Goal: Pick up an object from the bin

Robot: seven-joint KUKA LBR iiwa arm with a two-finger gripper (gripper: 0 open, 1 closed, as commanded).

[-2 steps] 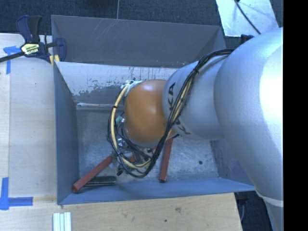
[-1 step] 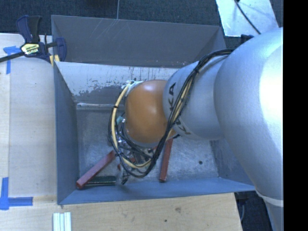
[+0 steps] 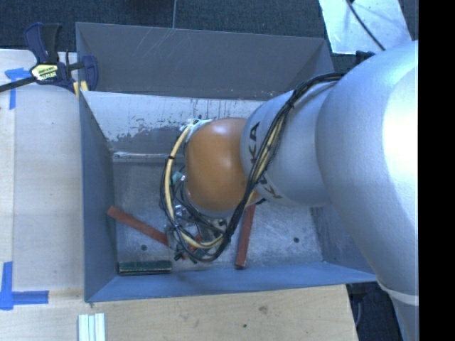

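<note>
My gripper (image 3: 183,237) is low over the bin floor near the front, left of centre, mostly hidden under the arm's cover and cables. A reddish-brown stick (image 3: 134,224) lies slanted on the floor, its right end reaching in under the gripper. Just left of and below the gripper, a dark green flat bar (image 3: 145,266) rests along the front wall. A second reddish-brown stick (image 3: 244,241) stands nearly upright in the view, to the gripper's right.
The arm comes in from the right and covers the bin's right half and much of the middle. The bin's sloping walls close in on all sides; bare floor shows at the left rear.
</note>
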